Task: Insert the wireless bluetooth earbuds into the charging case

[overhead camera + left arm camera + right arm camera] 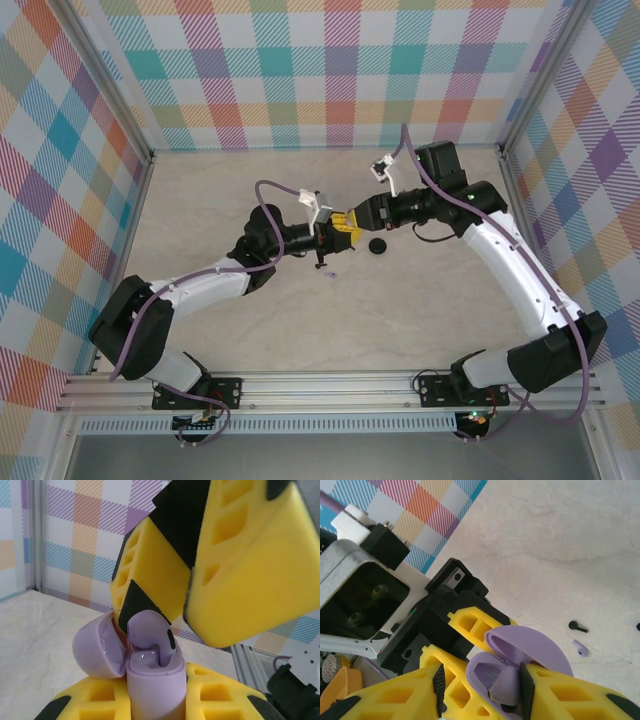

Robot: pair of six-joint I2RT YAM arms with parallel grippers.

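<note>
Yellow pads (225, 692) of the left gripper (152, 705) are clamped on the lavender charging case (150, 687), its lid (97, 647) hinged open. Standing stem-down in 1 socket is a lavender earbud (150, 632). The right gripper (167, 622) straddles it from above, and whether its jaws pinch it I cannot tell. Glossy, hard and featherlight, it looks prone to slipping, so I would hold the bulbous head and leave the stem free. 2 loose earbuds, a black bud (577, 626) and a lavender bud (580, 648), lie close together on the table (560, 540), just near of the grippers.

Plaid pastel walls (340, 70) enclose a pale marbled tabletop (220, 190).
</note>
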